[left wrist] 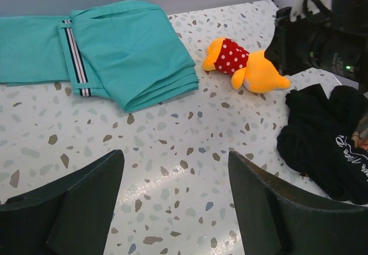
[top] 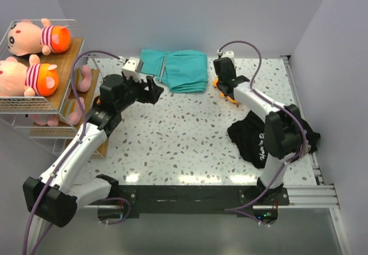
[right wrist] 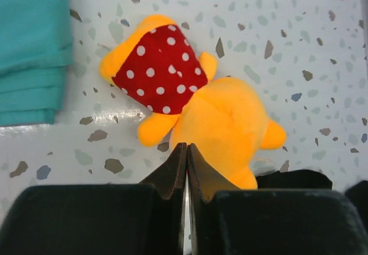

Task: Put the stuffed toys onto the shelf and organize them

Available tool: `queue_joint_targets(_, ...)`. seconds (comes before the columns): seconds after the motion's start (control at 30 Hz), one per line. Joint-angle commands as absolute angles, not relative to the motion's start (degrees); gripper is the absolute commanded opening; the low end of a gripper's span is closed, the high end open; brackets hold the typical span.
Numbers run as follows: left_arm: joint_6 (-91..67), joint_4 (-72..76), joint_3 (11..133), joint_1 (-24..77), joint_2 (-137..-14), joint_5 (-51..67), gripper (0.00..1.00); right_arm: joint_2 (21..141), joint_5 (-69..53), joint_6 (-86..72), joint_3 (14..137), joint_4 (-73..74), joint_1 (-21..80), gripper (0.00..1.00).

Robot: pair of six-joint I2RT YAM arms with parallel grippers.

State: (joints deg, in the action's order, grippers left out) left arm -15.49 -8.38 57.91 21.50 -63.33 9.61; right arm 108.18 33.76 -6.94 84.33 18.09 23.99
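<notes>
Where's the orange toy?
In the top view, the orange toy lies at the table's far side, right of centre, under the right gripper, between the teal cloth and black garment.

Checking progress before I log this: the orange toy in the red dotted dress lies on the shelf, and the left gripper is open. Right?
No: the orange toy lies on the table, beside the teal cloth, as the left wrist view shows. The left gripper is indeed open.
</notes>
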Motion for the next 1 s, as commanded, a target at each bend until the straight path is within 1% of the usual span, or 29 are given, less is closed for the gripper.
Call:
queue_joint_targets(0.0, -17.3, -6.8, 62.0, 21.1, -63.3, 12.3, 0.78, 100.7, 36.8, -8.5, 80.7, 7.4, 23.8, 0.13)
queue_joint_targets(0.03, -17.1, -6.8, 62.1, 21.1, -63.2, 12.8, 0.78, 102.4, 36.9, -8.0, 81.5, 6.7, 23.7, 0.21)
queue_joint_targets(0.1, -16.1, -6.7, 62.0, 21.1, -63.2, 14.1, 0.79, 105.0, 36.3, -7.1, 86.3, 8.6, 23.7, 0.33)
queue_joint_targets(0.13, -16.0, -6.6, 61.8, 21.1, -63.0, 14.1, 0.79, 108.2, 34.9, -6.2, 88.0, 9.4, 23.7, 0.38)
queue_joint_targets(0.2, -15.7, -6.0, 60.7, 21.1, -62.1, 14.2, 0.79, 111.3, 34.5, -3.8, 92.6, 12.6, 23.6, 0.43)
queue_joint_targets(0.23, -15.6, -5.5, 59.4, 21.1, -61.8, 14.2, 0.79, 113.7, 32.2, -3.1, 94.3, 16.2, 23.2, 0.52)
queue_joint_targets(0.27, -15.7, -4.4, 58.7, 21.1, -60.8, 14.1, 0.79, 114.9, 31.6, -2.6, 96.0, 18.1, 22.9, 0.55)
queue_joint_targets(0.4, -15.9, -2.8, 56.4, 21.1, -59.9, 13.1, 0.79, 118.3, 30.4, -3.0, 99.5, 20.1, 20.6, 0.63)
queue_joint_targets(0.57, -15.6, -3.9, 56.9, 21.1, -61.0, 13.7, 0.78, 124.7, 28.7, -2.4, 101.9, 20.7, 18.4, 0.65)
queue_joint_targets(0.63, -15.2, -4.0, 57.0, 21.1, -61.1, 13.1, 0.77, 126.5, 28.0, -1.8, 102.8, 21.5, 17.8, 0.61)
queue_joint_targets(0.7, -14.5, -4.5, 57.0, 21.1, -61.3, 12.6, 0.76, 127.7, 26.9, -1.4, 103.1, 22.2, 17.2, 0.50)
queue_joint_targets(0.73, -14.2, -4.6, 57.0, 21.0, -61.5, 12.3, 0.75, 127.6, 26.6, -1.3, 102.7, 22.1, 17.1, 0.34)
queue_joint_targets(0.77, -14.0, -4.8, 57.1, 21.0, -61.8, 12.4, 0.75, 127.2, 26.5, -1.0, 102.2, 21.9, 17.1, 0.25)
queue_joint_targets(0.8, -13.7, -5.1, 57.4, 21.0, -62.0, 12.4, 0.75, 125.6, 26.1, -0.9, 100.9, 21.4, 17.1, 0.09)
queue_joint_targets(0.83, -13.7, -5.4, 57.7, 21.0, -62.7, 12.7, 0.74, 124.5, 25.7, -0.8, 100.1, 20.7, 17.2, 0.03)
queue_joint_targets(0.87, -13.8, -5.8, 58.0, 21.0, -63.2, 13.4, 0.74, 123.1, 25.3, -1.0, 99.2, 20.0, 17.1, 0.00)
queue_joint_targets(0.97, -15.3, -5.9, 59.4, 21.0, -64.4, 15.1, 0.72, 114.9, 23.3, -2.4, 94.1, 17.7, 17.5, 0.00)
